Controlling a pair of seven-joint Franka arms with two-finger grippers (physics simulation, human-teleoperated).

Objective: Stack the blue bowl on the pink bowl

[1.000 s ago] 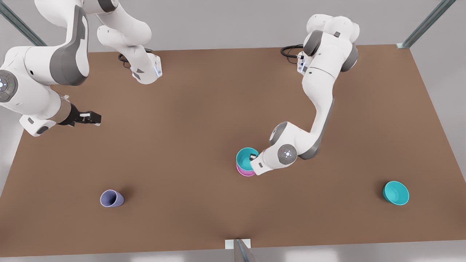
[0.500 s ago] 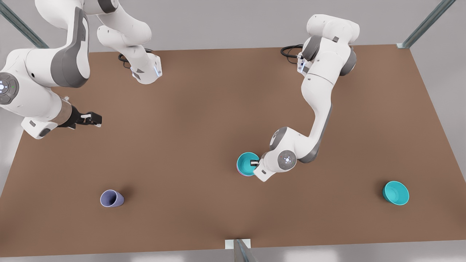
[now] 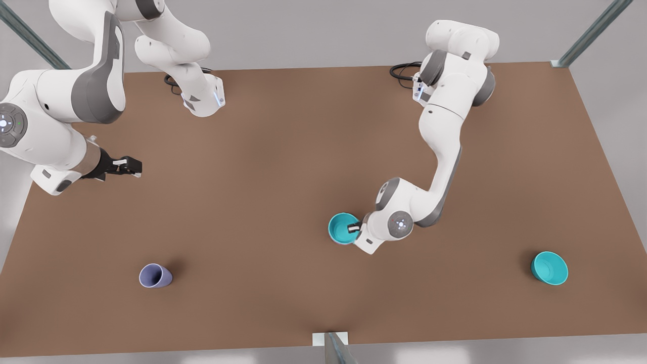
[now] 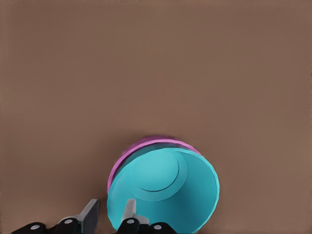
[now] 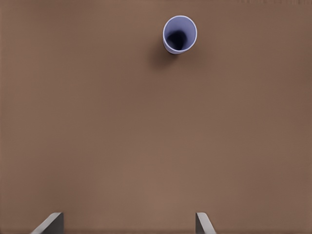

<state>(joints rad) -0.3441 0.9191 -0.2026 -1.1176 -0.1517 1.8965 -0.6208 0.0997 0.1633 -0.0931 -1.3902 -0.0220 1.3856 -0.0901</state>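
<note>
Brown tabletop runs under everything. At the front view's left, the right gripper hangs above bare table and waits; in its wrist view its two fingertips stand wide apart with nothing between them, and the lavender cup stands upright well ahead of it, near the table's front edge.

Toward the middle, the blue bowl sits nested in the pink bowl, of which the left wrist view shows a thin magenta crescent of rim along one side. The blue bowl looks slightly tilted in it, though the angle makes that hard to judge. The left gripper is at the blue bowl's rim on the front view's right side, one finger inside the wall and the other outside. There seems to be a little gap at the outer finger, so the grip looks released or nearly so.

Far to the front view's right, a second teal bowl lies well apart from the stack.

The step in hand looks like the release after placing. The next move calls for fully spread fingers and a straight lift clear of the rim, without dragging the blue bowl off its seat.
</note>
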